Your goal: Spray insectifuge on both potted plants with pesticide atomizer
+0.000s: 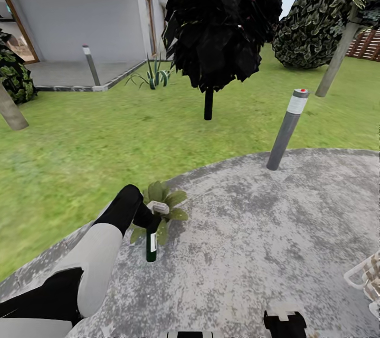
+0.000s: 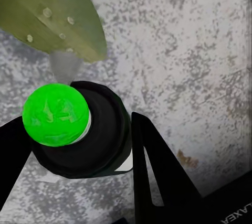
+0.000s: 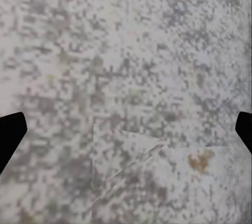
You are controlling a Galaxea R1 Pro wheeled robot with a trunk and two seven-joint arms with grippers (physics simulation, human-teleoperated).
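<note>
Dark green and black, the pesticide atomizer (image 1: 151,242) hangs upright from the left pincer (image 1: 156,211), which pinches its body, just above the near-left potted plant (image 1: 160,206) on the stone patio (image 1: 274,232). In the left wrist view its bright green cap (image 2: 54,114) sits close beside a droplet-speckled leaf (image 2: 50,11). The risk, I judge: spray lands on one side only, or the bottle slips or knocks the leaves. The right pincer (image 3: 126,129) hovers spread over bare stone, well apart.
</note>
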